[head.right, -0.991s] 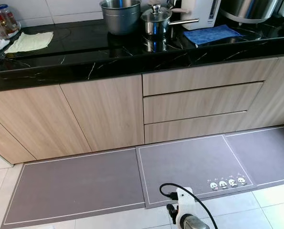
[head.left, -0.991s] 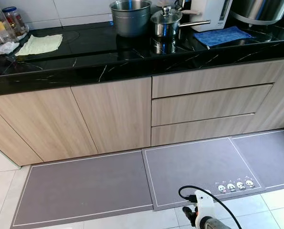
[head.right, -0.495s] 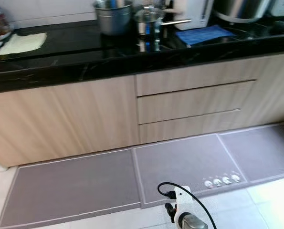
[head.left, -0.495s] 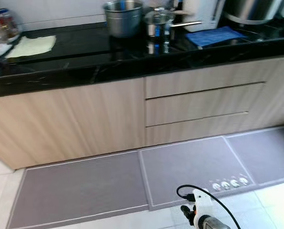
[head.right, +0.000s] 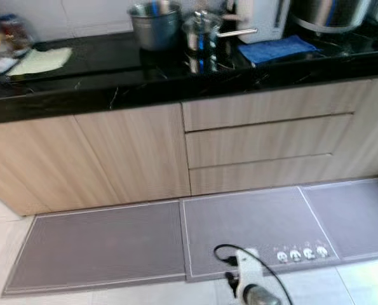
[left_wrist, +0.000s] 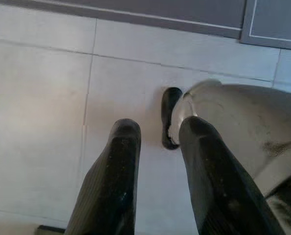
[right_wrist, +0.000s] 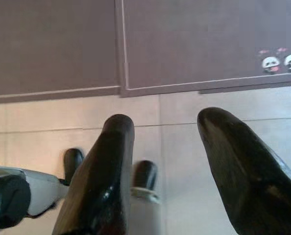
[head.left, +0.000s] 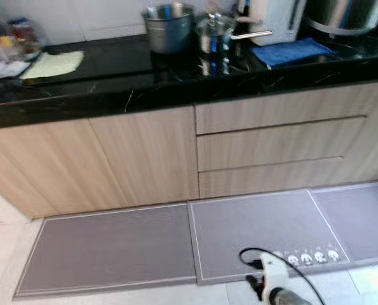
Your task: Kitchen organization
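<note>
No brand, label or writing can be read anywhere; the nearest to a mark is the row of small panda faces (head.left: 312, 258) printed on the middle grey floor mat (head.left: 258, 229), which also shows in the right wrist view (right_wrist: 280, 61).

The head views are blurred. A black marble counter (head.left: 112, 76) runs above pale wood cabinet doors (head.left: 144, 159) and three drawers (head.left: 281, 143). On the counter stand a steel pot (head.left: 168, 27), a lidded saucepan (head.left: 215, 30) just beside it with its handle pointing to the robot's right, a white appliance (head.left: 274, 18) cut off by the top edge, and a large steel vessel (head.left: 344, 14) also cut off. A blue cloth (head.left: 291, 51) lies flat in front of the appliance, and a pale yellow cloth (head.left: 54, 63) lies well apart at the left end, near some jars (head.left: 14, 41) too smeared to identify.

The right arm (head.left: 277, 289), white with a black cable, is cut off at the bottom edge. The right gripper (right_wrist: 167, 161) hangs over the white floor tiles (right_wrist: 184, 122) at the mat's edge, fingers spread apart, holding nothing. The left gripper (left_wrist: 157, 166) hangs over bare tiles (left_wrist: 42, 98), fingers a narrow gap apart and empty, beside the robot's own foot (left_wrist: 233, 122).
</note>
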You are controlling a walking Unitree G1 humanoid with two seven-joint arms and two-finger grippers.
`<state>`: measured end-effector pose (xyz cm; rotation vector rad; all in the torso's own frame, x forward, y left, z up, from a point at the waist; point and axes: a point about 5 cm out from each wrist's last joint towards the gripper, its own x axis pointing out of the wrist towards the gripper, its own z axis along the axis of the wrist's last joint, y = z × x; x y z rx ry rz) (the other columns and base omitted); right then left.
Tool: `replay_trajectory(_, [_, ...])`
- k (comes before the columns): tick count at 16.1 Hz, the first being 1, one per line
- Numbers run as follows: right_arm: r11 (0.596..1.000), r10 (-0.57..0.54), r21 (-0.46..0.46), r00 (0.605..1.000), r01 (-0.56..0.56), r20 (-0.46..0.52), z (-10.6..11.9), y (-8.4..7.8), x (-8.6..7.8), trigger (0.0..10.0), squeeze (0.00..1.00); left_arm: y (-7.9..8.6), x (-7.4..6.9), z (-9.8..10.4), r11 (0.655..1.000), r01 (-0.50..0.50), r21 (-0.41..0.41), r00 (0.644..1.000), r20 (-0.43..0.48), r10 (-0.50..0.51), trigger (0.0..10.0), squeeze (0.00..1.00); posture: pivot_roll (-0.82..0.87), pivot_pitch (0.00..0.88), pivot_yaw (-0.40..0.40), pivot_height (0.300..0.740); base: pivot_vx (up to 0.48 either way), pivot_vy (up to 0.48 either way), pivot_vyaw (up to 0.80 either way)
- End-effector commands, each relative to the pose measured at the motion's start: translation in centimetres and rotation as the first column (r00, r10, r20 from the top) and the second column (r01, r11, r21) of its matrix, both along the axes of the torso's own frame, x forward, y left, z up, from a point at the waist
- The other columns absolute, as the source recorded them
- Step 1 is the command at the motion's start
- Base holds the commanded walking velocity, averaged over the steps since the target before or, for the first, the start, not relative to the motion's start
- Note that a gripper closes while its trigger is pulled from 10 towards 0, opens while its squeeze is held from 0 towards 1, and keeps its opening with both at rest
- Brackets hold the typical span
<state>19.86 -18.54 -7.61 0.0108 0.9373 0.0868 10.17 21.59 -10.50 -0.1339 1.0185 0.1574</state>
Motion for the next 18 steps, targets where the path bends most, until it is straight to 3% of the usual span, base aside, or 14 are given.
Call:
replay_trajectory(1, [1.000,0.000,0.023,1.000,0.000,-0.003,-0.09,0.75,0.00,10.0,0.00,0.05,-0.59,-0.16,1.000,-0.009,-0.006,1.000,-0.017,0.009,10.0,0.00,-0.04,0.000,0.051,0.740,0.000,-0.262,0.00])
replay_trajectory(18, [0.999,0.036,0.013,0.999,-0.036,-0.027,-0.42,0.89,-0.60,10.0,0.00,-0.08,-0.53,-0.17,1.000,-0.013,-0.015,1.000,-0.016,0.013,10.0,0.00,-0.02,0.000,0.043,0.740,0.000,-0.262,0.05])
